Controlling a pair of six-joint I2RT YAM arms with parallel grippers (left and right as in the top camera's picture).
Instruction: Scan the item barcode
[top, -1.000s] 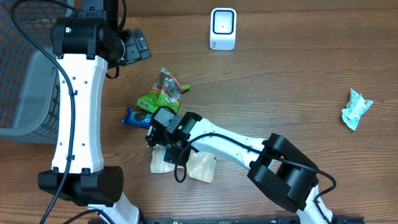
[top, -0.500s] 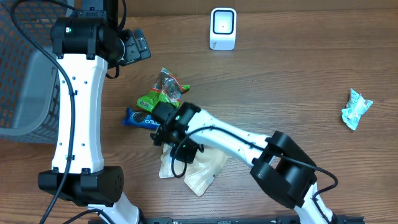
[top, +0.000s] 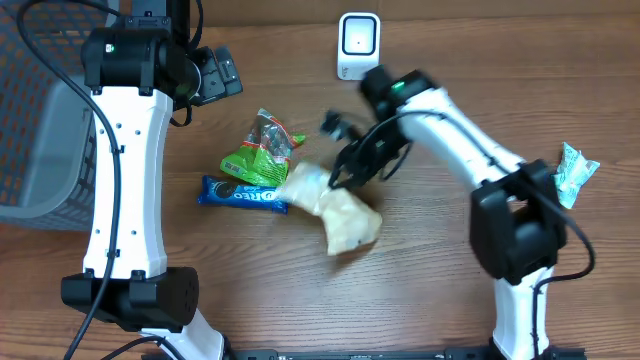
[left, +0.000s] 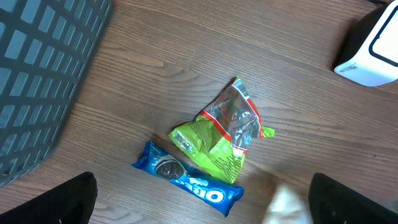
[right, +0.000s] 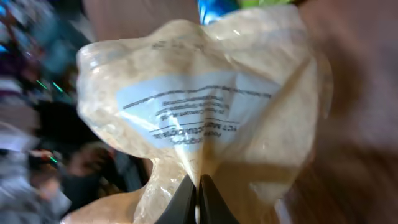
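Wood-grain table (top: 450, 300) is seen beneath a crinkled clear bag (top: 335, 205) of pale grains, pinched at a fold by the clenched right gripper (right: 198, 198). Its long axis is laid diagonally at mid-frame, just below the white boxy scanner (top: 358, 46). Its printed label is turned toward the right wrist camera. The left gripper (top: 215, 78) is spread wide and empty at upper left, farther off.

You've got a brown wooden worktop (top: 560, 60) filling the overhead view from edge to edge, its grain running left to right. The light falls soft and even on it, and you see only faint shadows on the wood. At the left edge of that view stands a grey basket (top: 40, 150), its mesh wall a grid of square openings.
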